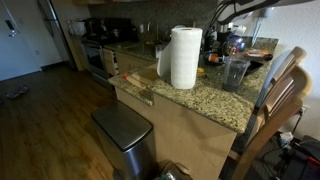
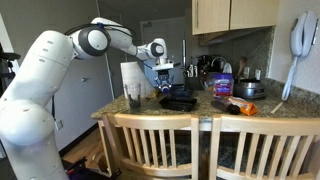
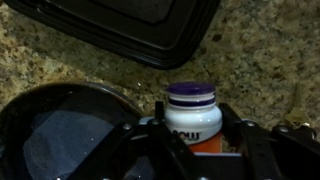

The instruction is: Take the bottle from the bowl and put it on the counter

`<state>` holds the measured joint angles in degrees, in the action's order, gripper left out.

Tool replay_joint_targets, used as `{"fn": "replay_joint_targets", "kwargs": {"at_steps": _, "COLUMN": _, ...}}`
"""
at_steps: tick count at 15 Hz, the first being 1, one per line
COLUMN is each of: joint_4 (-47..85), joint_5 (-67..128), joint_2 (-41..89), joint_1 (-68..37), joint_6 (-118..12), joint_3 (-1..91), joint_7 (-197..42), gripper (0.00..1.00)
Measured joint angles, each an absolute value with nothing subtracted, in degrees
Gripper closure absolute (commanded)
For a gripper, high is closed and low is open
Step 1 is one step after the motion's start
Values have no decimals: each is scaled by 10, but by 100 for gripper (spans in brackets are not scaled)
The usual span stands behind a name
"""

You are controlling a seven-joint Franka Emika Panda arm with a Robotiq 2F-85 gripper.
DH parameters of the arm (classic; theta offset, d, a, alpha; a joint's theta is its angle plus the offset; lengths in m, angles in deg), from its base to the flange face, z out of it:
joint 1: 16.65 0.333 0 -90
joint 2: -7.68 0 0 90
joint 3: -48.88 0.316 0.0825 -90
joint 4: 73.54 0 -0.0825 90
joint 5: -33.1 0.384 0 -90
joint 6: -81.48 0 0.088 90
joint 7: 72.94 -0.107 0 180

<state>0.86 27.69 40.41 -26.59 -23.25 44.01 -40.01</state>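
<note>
1. In the wrist view, a dark round bowl (image 3: 60,130) sits at the left on the speckled granite bench (image 3: 270,70).
2. Just right of the bowl is the bottle (image 3: 192,100), white with a purple cap and an orange label. It is on its side, outside the bowl and over bare granite; its base is hidden.
3. The gripper (image 3: 193,138) is clamped on the bottle, one finger against each side.
4. A black tray (image 3: 130,25) lies beyond them.
5. In an exterior view, a paper towel roll (image 2: 130,75) and a glass (image 2: 133,97) stand left of the tray.
</note>
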Motion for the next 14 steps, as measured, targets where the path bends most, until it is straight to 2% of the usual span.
{"fn": "replay_joint_targets", "kwargs": {"at_steps": 4, "joint_4": 48, "joint_5": 259, "joint_2": 380, "joint_1": -257, "joint_6": -187, "joint_3": 452, "joint_7": -388, "gripper": 69}}
{"fn": "replay_joint_targets", "kwargs": {"at_steps": 5, "joint_4": 48, "joint_5": 261, "joint_2": 378, "joint_1": -258, "joint_6": -158, "joint_3": 457, "joint_7": -375, "gripper": 19}}
{"fn": "replay_joint_targets", "kwargs": {"at_steps": 6, "joint_4": 47, "joint_5": 262, "joint_2": 378, "joint_1": -258, "joint_6": -133, "joint_3": 459, "joint_7": -364, "gripper": 18}}
{"fn": "replay_joint_targets", "kwargs": {"at_steps": 9, "joint_4": 45, "joint_5": 268, "joint_2": 376, "joint_1": -261, "joint_6": -92, "joint_3": 460, "joint_7": -358, "gripper": 1}}
{"fn": "replay_joint_targets", "kwargs": {"at_steps": 14, "joint_4": 45, "joint_5": 303, "joint_2": 362, "joint_1": -282, "joint_6": -91, "joint_3": 460, "joint_7": -357, "gripper": 0}}
